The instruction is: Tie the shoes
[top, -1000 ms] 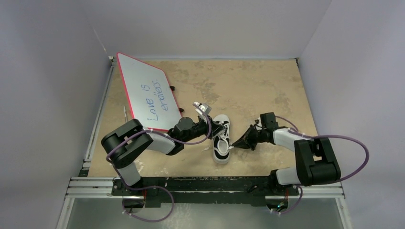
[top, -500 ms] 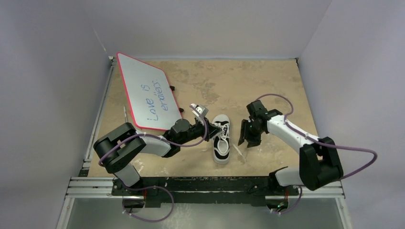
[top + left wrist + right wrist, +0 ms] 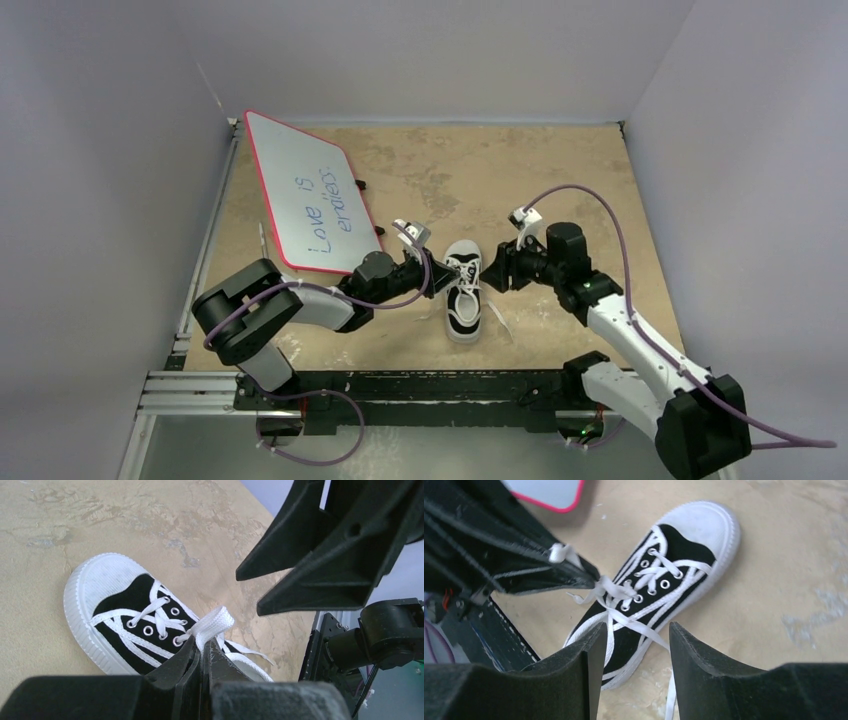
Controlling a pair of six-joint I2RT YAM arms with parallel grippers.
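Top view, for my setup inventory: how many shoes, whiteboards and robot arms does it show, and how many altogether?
Shoe: 1
Whiteboard: 1
Robot arms: 2, the left arm and the right arm
Total: 4

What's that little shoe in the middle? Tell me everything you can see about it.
The sneaker is a small low-top: black canvas-like fabric with white stripes, a white ribbed rubber sole and toe cap, and metal eyelets. It stands on its sole on the tan table, toe toward the far edge. Its long white laces are untied. The left tool pinches one lace near the top eyelets and holds it raised; the right tool hangs open over a loose strand, gripping nothing.
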